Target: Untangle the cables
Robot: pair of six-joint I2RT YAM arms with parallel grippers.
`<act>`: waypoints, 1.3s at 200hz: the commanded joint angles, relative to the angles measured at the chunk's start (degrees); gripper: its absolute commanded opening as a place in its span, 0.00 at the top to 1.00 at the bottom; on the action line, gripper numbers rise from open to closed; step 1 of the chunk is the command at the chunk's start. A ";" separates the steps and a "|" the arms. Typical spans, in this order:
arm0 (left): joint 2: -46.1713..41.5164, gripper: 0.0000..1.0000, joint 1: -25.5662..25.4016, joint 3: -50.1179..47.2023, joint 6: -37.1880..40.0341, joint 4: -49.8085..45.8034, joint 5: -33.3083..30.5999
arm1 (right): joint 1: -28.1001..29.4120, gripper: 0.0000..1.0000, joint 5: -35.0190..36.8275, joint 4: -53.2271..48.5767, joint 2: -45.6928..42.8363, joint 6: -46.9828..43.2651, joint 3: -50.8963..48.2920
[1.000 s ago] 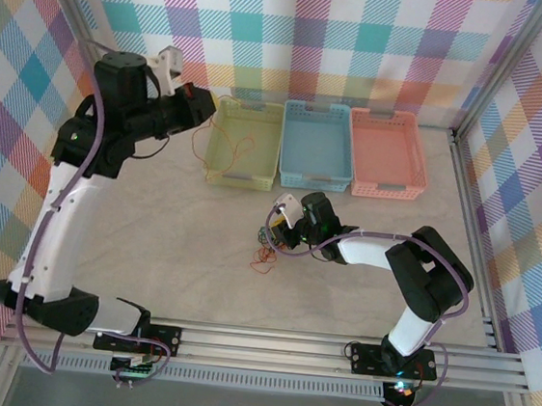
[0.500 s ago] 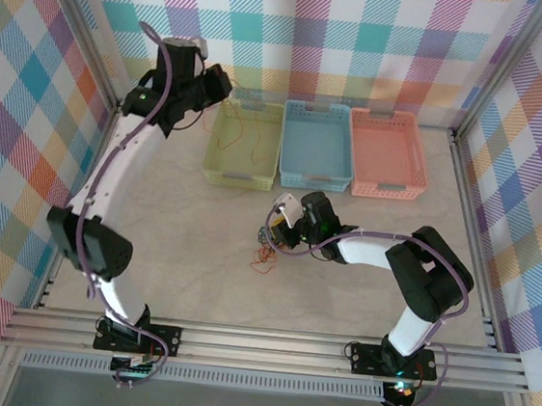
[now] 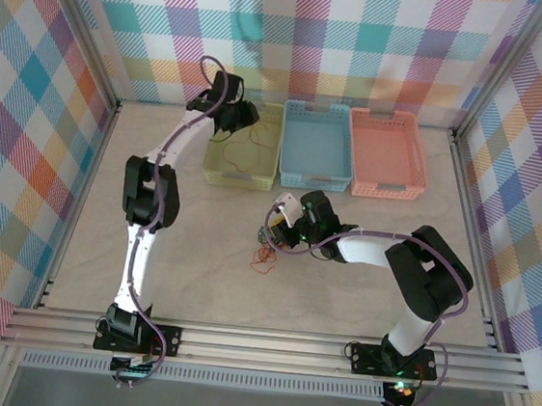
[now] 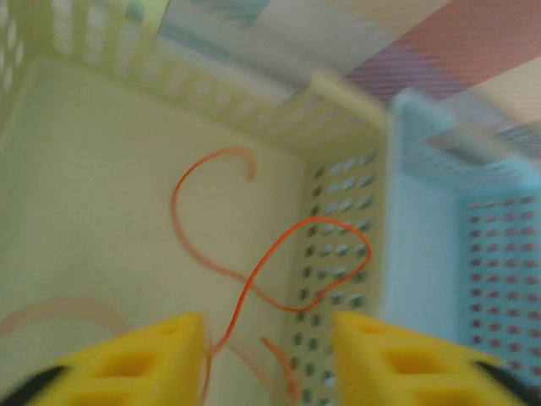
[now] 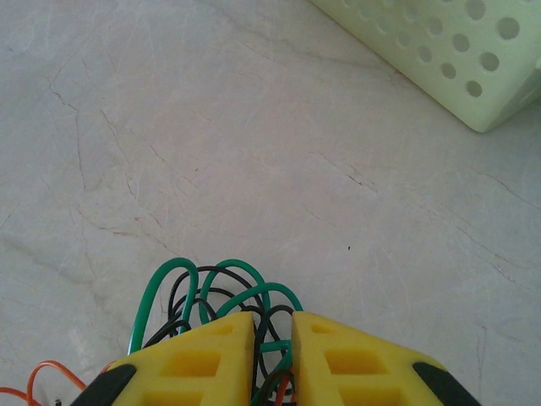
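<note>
One orange cable (image 4: pixel 254 279) is seen lying loose inside the yellow-green basket (image 4: pixel 338 211), its loops spread across the basket floor and against the perforated wall. The left gripper (image 4: pixel 270 355) is held above that basket with its yellow fingers partly open. The cable's tail runs up between them, and through the blur it cannot be told whether either finger is touched. This one cable is judged to be separated and delivered.

The rest of the work is on the counter (image 3: pixel 199 244), where a small tangle (image 3: pixel 264 256) is gathered in front of the baskets, near the yellow-green basket's near corner. The right gripper (image 5: pixel 272 347) is set down on it with its fingers pressed almost together, pinching loops of green cable (image 5: pixel 237 263) and black cable (image 5: pixel 199 292). A second orange strand (image 5: pixel 38 376) is seen curling out just beside them at the lower left, and it is knotted into the same cluster as far as can be told.

A blue basket (image 3: pixel 317 148) and a pink basket (image 3: pixel 388 152) stand in the same row. The task is judged to be early: one cable is freed, while the green, black and remaining orange ones are yet to be pulled apart
</note>
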 commanded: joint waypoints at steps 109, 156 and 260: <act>-45.63 0.29 -6.79 -52.18 -2.78 7.73 9.55 | -0.67 0.90 2.13 11.14 -6.45 5.05 -6.29; -48.96 0.33 -12.18 -63.09 -0.63 8.99 11.06 | -0.92 1.00 3.01 13.31 -8.27 5.58 -8.20; -48.54 0.50 -14.40 -77.22 -1.78 30.61 15.54 | -1.61 1.00 0.18 18.42 -11.05 11.55 -9.95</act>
